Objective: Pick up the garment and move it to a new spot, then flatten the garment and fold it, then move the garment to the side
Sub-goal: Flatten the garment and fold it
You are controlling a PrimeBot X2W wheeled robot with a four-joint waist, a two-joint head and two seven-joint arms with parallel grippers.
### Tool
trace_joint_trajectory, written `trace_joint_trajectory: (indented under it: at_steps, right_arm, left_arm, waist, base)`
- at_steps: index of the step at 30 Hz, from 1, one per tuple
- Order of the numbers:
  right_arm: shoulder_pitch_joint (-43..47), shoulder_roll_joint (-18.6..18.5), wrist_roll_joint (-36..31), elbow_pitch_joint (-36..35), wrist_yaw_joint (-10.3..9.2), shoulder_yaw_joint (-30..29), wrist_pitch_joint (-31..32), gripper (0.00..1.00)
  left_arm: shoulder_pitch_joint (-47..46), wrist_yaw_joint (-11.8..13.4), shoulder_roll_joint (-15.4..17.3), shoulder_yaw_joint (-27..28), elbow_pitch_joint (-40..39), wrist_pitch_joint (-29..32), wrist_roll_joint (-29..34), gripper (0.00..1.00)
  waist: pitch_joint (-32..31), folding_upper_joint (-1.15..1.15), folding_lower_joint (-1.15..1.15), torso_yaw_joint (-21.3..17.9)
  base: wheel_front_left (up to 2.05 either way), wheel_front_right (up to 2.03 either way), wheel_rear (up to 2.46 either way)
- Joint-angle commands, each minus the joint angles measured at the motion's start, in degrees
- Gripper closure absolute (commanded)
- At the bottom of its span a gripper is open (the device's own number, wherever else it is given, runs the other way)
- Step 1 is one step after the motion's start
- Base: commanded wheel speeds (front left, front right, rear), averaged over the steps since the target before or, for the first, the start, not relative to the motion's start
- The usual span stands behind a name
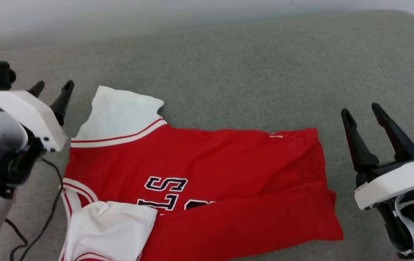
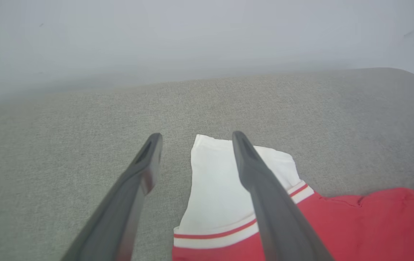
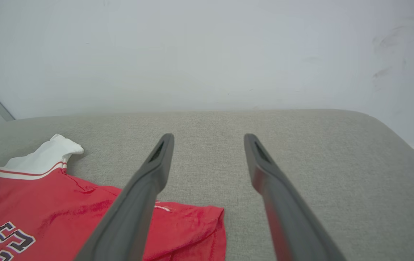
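The garment [image 1: 207, 163] is lying partly folded on the grey cushion [image 1: 246, 72], its long axis running crosswise between two released, empty tools, its white sleeve [image 1: 120, 116] sitting just beside the left tool [image 1: 54, 87] and its hem [image 1: 319, 166] lying near the right tool [image 1: 360, 110].

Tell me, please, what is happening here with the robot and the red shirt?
A two-armed robot is folding a red jersey T-shirt that lies sideways on a grey padded surface. The near side of the shirt appears folded over part of the black chest letters, and one white sleeve lies flat at the far left. The left gripper and the right gripper are both open, one at each end of the shirt, holding nothing.
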Motion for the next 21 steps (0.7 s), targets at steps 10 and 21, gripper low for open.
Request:
trace_joint_trajectory:
  at_steps: [10,21]
  right_arm:
    - [-3.9,3.0,-1.1,-1.2,-0.03,0.5,-1.1,0.00]
    - [-4.9,4.1,0.7,-0.5,-0.02,2.5,-3.1,0.00]
  left_arm:
    - [-17.7,-4.3,3.6,-2.2,6.8,17.8,-1.2,0.00]
    - [-20.1,-1.4,6.5,-5.7,10.0,35.1,-4.0,0.00]
  waist:
    - [13.6,0.00,-0.01,-6.6]
    - [16.9,0.00,-0.01,-9.6]
  base:
    - [0.00,0.00,0.00]
    - [0.00,0.00,0.00]
